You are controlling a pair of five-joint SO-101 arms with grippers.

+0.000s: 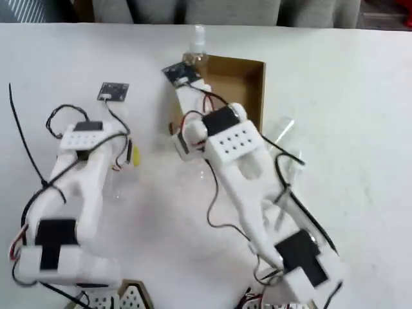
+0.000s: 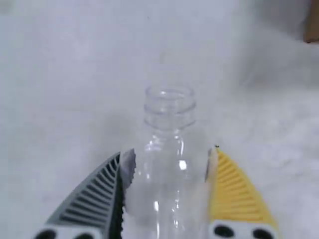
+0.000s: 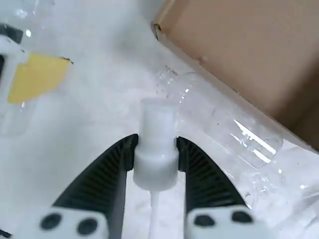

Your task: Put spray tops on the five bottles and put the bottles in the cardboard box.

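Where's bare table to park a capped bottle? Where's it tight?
Free: the wide table stretch right of the cardboard box, and the far-left corner beyond the left arm. Crowded: between the left end effector, gripping a bottle, and the right end effector, gripping a spray top, and along the box's wall, where loose bottles lie.

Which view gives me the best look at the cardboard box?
The high view: the cardboard box shows its open top and walls, though the right arm covers part of it. The right wrist view catches one corner and a wall; the left wrist view, just a brown sliver.
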